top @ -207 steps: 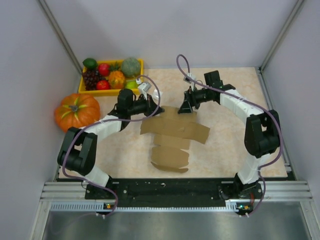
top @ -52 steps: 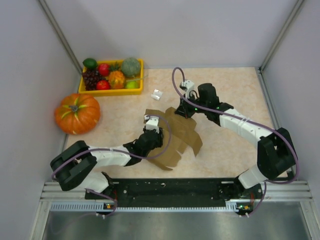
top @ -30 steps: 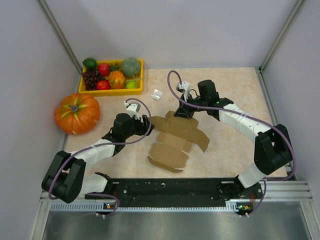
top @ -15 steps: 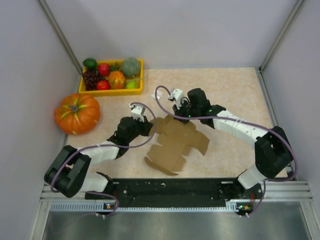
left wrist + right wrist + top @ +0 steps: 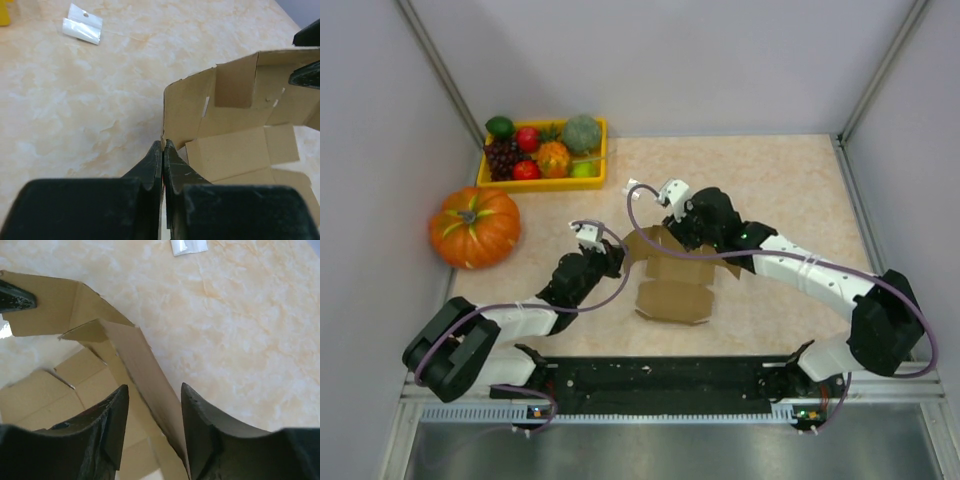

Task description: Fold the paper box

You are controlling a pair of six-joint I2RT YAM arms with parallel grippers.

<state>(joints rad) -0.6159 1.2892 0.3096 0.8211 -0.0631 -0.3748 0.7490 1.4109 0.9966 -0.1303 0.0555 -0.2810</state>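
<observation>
Paper box [image 5: 675, 285] is clamped at one raised edge by the left gripper [image 5: 163, 145], another flap being straddled by the parted right gripper [image 5: 154, 390].

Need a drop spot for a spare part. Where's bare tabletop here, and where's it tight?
Free: the far-right table, bordered by the right arm, back wall and right wall; also the strip between paper box, right arm and near rail. Crowded: centre, where left gripper and right gripper flank the box; far left has fruit tray, pumpkin; back centre has plastic packet.
</observation>
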